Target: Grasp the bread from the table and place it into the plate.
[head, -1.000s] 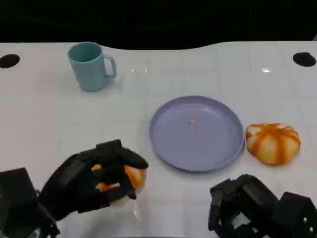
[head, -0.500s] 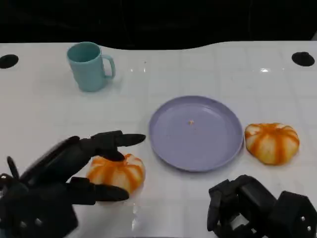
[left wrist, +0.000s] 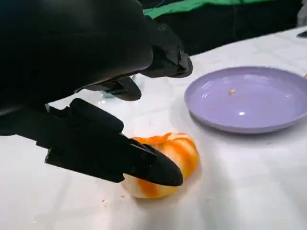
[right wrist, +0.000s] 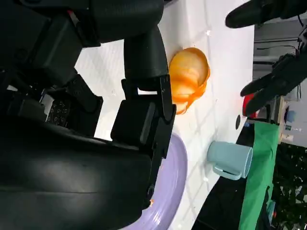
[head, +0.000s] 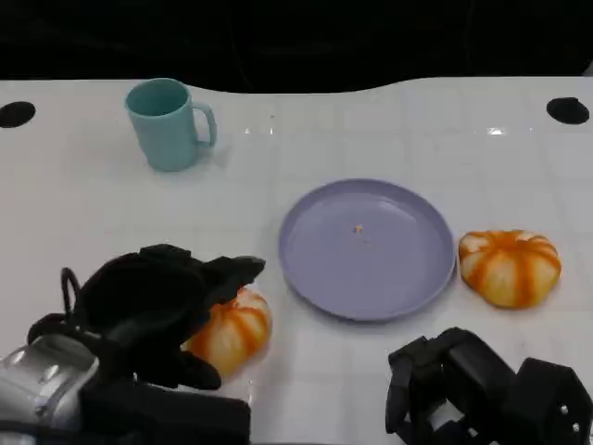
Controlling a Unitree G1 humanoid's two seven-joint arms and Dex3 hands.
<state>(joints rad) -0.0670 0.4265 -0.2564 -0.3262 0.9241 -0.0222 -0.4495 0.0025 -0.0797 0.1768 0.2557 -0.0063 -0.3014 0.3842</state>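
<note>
A round orange-and-white striped bread point(head: 236, 329) lies on the white table, left of the purple plate point(head: 366, 248). My left hand point(head: 157, 306) arches over its left side. In the left wrist view the bread point(left wrist: 175, 153) rests on the table with one fingertip point(left wrist: 160, 171) against its near side, while the other fingers hover above it, apart from it. A second striped bread point(head: 510, 267) lies just right of the plate. My right hand point(head: 459, 385) sits near the table's front edge with its fingers curled in and nothing in them. The plate holds a small crumb.
A teal mug point(head: 169, 122) stands at the back left, far from both hands. The right wrist view shows the bread point(right wrist: 189, 76), the mug point(right wrist: 230, 160) and the plate's rim point(right wrist: 175, 189). Two dark holes mark the table's back corners.
My left hand was over the bread a second ago, then spread its fingers wide around it, and has now drawn in over its left side. The bread stays on the table. My right hand is still.
</note>
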